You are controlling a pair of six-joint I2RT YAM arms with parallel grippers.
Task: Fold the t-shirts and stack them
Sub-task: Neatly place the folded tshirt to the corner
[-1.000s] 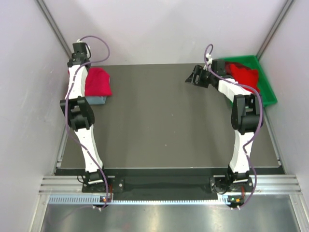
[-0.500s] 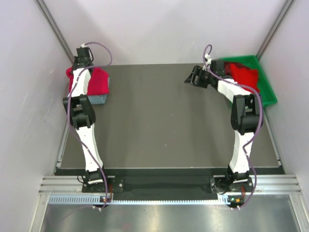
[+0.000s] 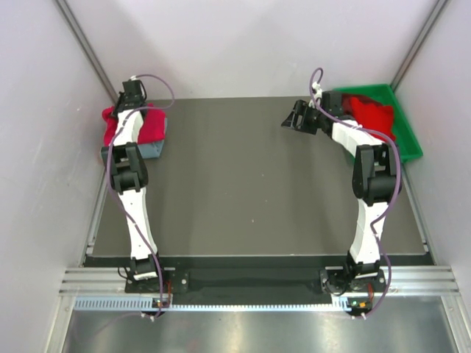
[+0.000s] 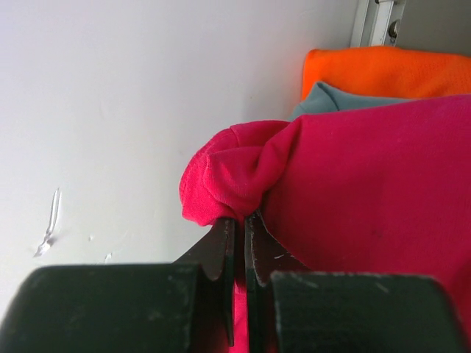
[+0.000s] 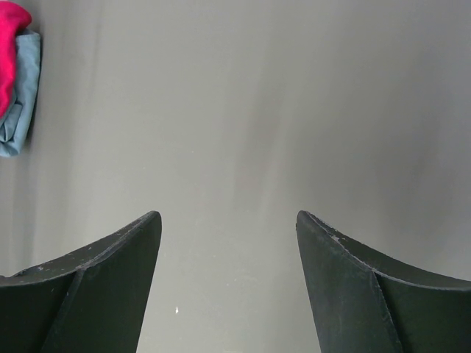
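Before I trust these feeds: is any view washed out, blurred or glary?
Top external: soft, even light, with one bright glare strip on the metal rail. Left wrist: the red t-shirt is oversaturated and its folds are hard to read; the left gripper is dark and slightly soft up close. Right wrist: sharp, the right gripper nearly black, faint sheen streaks on the table.

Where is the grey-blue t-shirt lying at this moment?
The grey-blue t-shirt lies at the table's far left corner in the top view, beneath the red t-shirt, beside the left wall.

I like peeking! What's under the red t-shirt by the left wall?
A grey-blue t-shirt, only its edge showing. The red t-shirt covers the rest, hiding anything deeper.
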